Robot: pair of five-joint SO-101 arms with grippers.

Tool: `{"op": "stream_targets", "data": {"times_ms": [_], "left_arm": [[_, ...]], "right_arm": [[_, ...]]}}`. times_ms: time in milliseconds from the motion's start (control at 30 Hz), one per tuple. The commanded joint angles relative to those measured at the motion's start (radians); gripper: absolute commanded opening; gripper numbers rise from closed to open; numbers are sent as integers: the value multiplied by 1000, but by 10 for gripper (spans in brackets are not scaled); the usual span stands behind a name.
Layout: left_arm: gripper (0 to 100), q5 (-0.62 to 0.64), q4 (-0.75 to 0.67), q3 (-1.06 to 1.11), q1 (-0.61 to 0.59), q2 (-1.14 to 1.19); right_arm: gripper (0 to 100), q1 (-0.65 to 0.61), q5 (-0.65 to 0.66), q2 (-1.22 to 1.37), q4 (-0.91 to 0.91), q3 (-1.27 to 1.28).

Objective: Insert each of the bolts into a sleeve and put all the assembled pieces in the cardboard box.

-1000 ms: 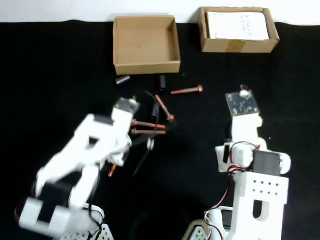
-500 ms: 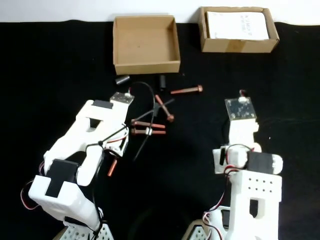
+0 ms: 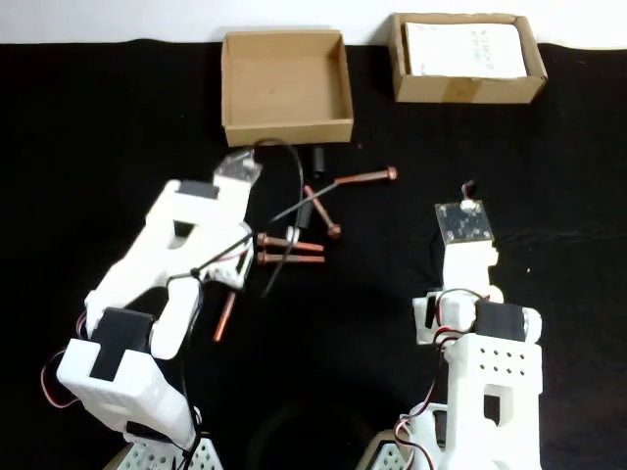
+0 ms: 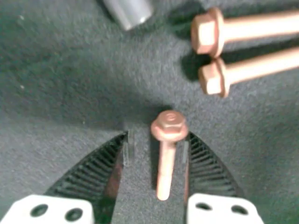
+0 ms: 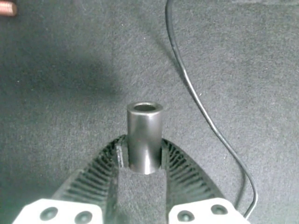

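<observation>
My left gripper is open, low over the black mat. A copper bolt lies between its fingers, head pointing away and close to one fingertip, with a gap on the other side. Just beyond are two more bolt heads and the end of a grey sleeve. My right gripper is shut on a dark sleeve, held upright with its bore open. From above, the left arm leans over the bolts and the right arm stands apart. The cardboard box sits empty at the back.
More bolts and a black sleeve lie in front of the box. One bolt sticks out beside the left arm. A second box with white paper stands back right. A black cable crosses the mat.
The left arm has stretched forward toward the box, over the bolts. The right arm has moved down slightly.
</observation>
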Motion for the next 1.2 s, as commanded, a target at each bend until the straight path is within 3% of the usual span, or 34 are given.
{"op": "stream_targets", "data": {"times_ms": [0,267,400,533,767,1033,1167], "left_arm": [[184,3,8,-39,-1,15],[180,15,32,-91,-1,162],[118,87,6,-114,5,188],[9,81,9,-108,59,203],[8,80,11,-114,84,163],[8,75,-26,68,163,-407],[8,-44,-87,254,159,-774]], "right_arm": [[7,4,-5,-7,-18,1],[7,4,-5,-5,-18,2],[7,4,-5,-5,-18,2],[7,4,-5,-5,-18,2],[7,4,-5,-8,45,-19],[7,4,-5,-88,337,-275],[7,-15,-31,-326,352,-314]]}}
